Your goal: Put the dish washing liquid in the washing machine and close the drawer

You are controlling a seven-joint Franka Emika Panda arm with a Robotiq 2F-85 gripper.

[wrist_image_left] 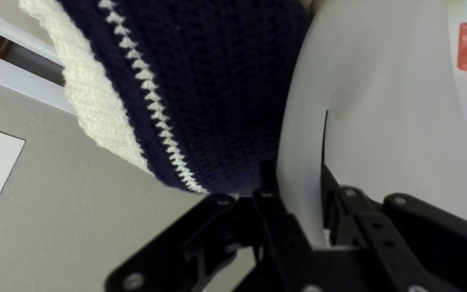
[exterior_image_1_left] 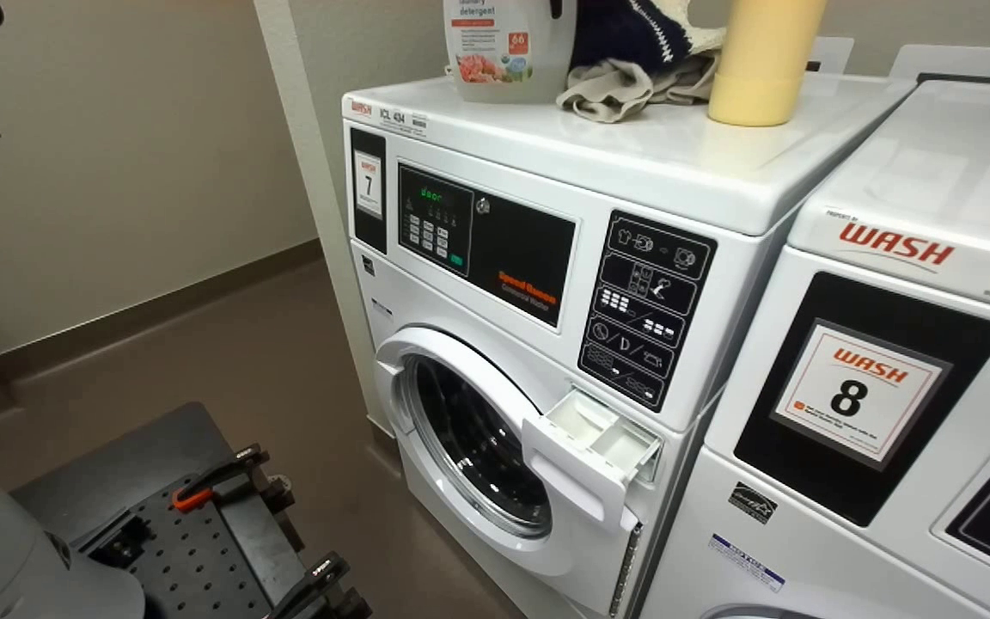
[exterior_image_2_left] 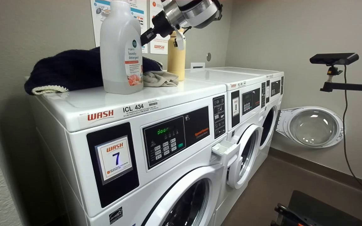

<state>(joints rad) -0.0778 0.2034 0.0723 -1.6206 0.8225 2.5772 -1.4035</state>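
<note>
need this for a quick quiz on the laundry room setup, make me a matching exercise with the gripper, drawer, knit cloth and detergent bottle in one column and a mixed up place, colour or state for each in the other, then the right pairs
Column one
1 gripper
2 drawer
3 knit cloth
4 detergent bottle

Column two
a dark blue with a cream edge
b upright on top of washer 7
c pulled out
d straddling a handle

Right pairs
1-d, 2-c, 3-a, 4-b
</note>
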